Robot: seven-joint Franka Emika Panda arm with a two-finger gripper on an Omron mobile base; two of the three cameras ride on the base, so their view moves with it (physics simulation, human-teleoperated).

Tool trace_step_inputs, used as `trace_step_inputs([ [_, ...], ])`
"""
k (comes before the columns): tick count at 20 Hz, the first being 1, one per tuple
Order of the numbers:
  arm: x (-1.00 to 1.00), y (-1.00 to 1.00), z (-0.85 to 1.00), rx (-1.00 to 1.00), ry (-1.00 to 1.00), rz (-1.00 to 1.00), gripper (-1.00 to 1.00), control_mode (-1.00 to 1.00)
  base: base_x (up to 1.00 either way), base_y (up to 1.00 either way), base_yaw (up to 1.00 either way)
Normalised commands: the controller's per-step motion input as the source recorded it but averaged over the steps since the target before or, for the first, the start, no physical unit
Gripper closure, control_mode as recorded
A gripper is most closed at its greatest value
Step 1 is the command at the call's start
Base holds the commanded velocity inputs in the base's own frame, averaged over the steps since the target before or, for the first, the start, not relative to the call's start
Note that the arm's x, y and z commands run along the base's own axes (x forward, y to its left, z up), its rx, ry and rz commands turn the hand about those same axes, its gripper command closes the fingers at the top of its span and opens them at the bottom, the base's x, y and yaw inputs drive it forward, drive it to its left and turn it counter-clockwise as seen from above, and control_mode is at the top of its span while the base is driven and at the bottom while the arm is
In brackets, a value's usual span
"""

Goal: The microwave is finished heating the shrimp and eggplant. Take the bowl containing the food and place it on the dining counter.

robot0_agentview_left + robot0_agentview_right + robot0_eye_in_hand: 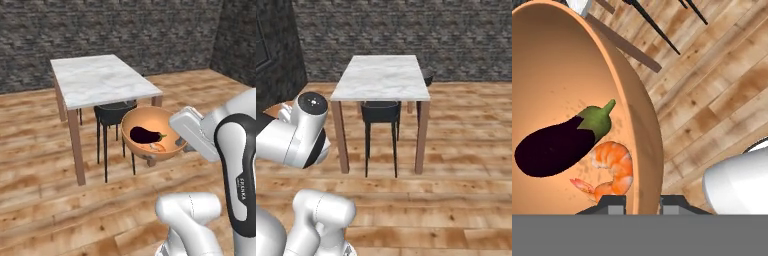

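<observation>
The orange-brown bowl (137,120) hangs in the air above the wooden floor, just in front of the dining counter's near right corner. Inside it lie the dark purple eggplant (146,134) and the small orange shrimp (157,147). My gripper (181,145) is shut on the bowl's right rim. In the hand view the bowl (567,60) fills the left side, with the eggplant (554,145) and the shrimp (612,172) in it. My gripper (643,204) pinches the rim, one fingertip inside and one outside. The dining counter (97,77) (383,75) is a white marble top on brown legs. The microwave is out of view.
A black chair (112,114) (381,112) is tucked under the counter's near side, below and left of the bowl. A dark stone wall (100,35) runs behind the counter. Wooden floor (456,150) surrounds the counter on all sides.
</observation>
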Motion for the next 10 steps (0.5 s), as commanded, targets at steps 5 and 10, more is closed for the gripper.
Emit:
trace_step_inputs([
  [5, 0.0, 0.0, 0.0, 0.0, 0.0, 0.0, 1.0, 1.0, 1.0, -0.04, -0.07],
  [10, 0.0, 0.0, 0.0, 0.0, 0.0, 0.0, 1.0, 1.0, 1.0, -0.44, -0.03],
])
